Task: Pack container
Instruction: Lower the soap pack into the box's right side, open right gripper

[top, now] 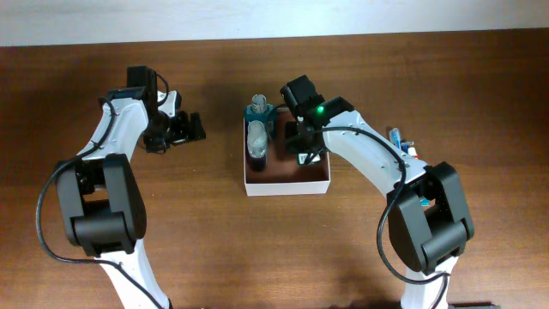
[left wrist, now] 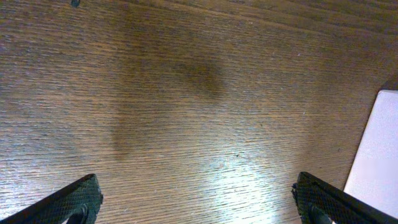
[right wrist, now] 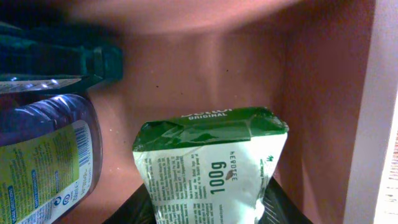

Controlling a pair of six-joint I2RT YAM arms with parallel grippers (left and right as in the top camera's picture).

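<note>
"Overhead view first: where's the container (top: 287, 176)?" the spotter asks.

"Mid-counter (top: 214, 240), between my two arms. My right end effector (top: 304, 144) is down inside it, to the right of the teal bottle (top: 257, 110) that sits in the container's left part."

"Holding what?"

"The right wrist view shows it clamped on a green-and-white packet (right wrist: 208, 162) marked 100g. A purple bottle (right wrist: 43, 149) lies just to the packet's left, and the container's white right wall (right wrist: 379, 124) is on the other side, apart from it. My left end effector (left wrist: 199, 205) is spread wide with nothing between its fingers, over bare counter left of the container."

"How do you set the packet down cleanly?"

"I can't tell whether it touches the container's reddish floor yet, so I'd go slowly. I'd lower it straight until its far end rests on the floor and hold the gap to the purple bottle so nothing gets nudged. I'd let go only once the packet is supported, then lift straight up, clear of the container's walls."
</note>
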